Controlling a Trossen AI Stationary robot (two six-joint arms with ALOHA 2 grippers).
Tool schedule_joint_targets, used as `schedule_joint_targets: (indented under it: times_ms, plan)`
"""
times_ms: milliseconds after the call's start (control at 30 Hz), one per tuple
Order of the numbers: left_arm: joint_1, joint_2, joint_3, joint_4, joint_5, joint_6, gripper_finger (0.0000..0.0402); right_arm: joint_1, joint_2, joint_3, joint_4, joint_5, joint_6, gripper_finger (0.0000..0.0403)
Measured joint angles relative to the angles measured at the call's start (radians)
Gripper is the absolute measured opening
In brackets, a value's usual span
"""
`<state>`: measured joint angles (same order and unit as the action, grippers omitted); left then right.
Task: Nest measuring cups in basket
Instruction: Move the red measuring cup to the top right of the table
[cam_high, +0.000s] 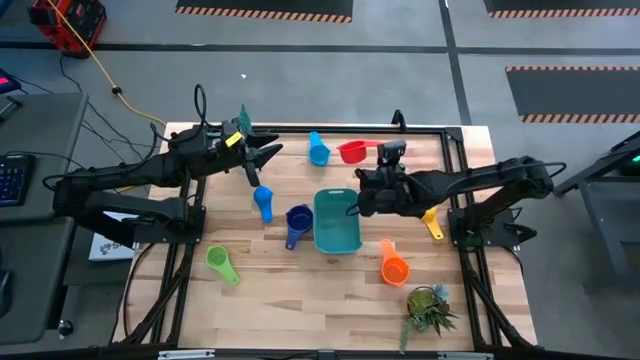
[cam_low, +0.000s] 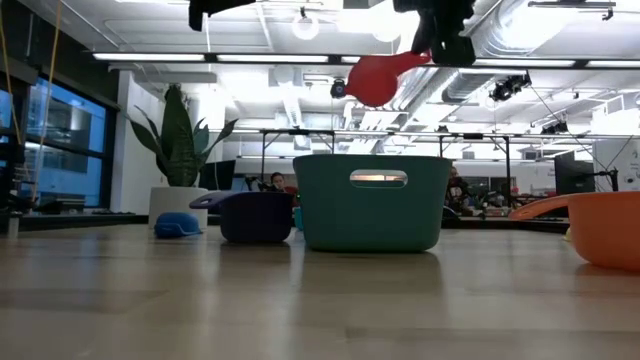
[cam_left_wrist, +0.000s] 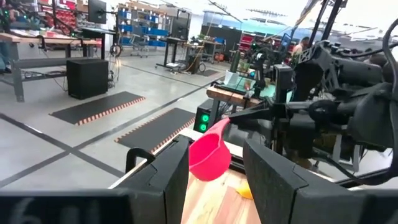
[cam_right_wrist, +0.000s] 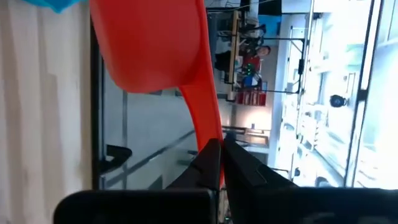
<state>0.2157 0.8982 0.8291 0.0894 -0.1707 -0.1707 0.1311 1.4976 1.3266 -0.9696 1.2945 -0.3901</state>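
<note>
The orange cup (cam_low: 610, 228) sits nearest on the wooden table (cam_high: 300, 290). Behind it stands the smooth, round-cornered teal basket (cam_low: 372, 200), with a dark blue cup (cam_low: 252, 214) beside it. Above the basket's far end, the right gripper (cam_high: 378, 152) — jaws clenched on the flat handle — holds the red cup (cam_high: 350, 152) aloft, handle running toward the gripper. The left gripper (cam_high: 268, 152) hovers part-open, empty.

Bright ceiling lights (cam_low: 305, 25) are flooding the room evenly, leaving only soft shadows on the wooden table (cam_high: 300, 290). The windows (cam_right_wrist: 367, 93) are looking dim and blue, and the near tabletop is blurring in the low view.
</note>
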Motion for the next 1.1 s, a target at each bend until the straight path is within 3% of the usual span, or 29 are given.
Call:
schedule_joint_targets:
  times_ms: [133,300,433,700,1100]
  plan:
    - [0.0,0.0,0.0,-0.006,0.0,0.033,0.0142,-0.009,0.002,0.0,-0.053,0.003,0.156,0.0]
    - [0.0,0.0,0.0,-0.011,0.0,0.044,0.0142,-0.07,0.033,0.0,-0.286,-0.105,0.582,0.0]
    - [0.0,0.0,0.0,-0.012,0.0,0.045,0.0142,-0.12,0.12,0.0,-0.435,-0.112,0.774,0.0]
    - [0.0,0.0,0.0,-0.01,0.0,0.044,0.0142,-0.162,0.249,-0.194,-0.221,-0.186,0.732,0.0]
    - [0.0,0.0,0.0,-0.01,0.0,0.044,0.0142,-0.156,0.258,-0.37,-0.132,-0.297,0.732,0.0]
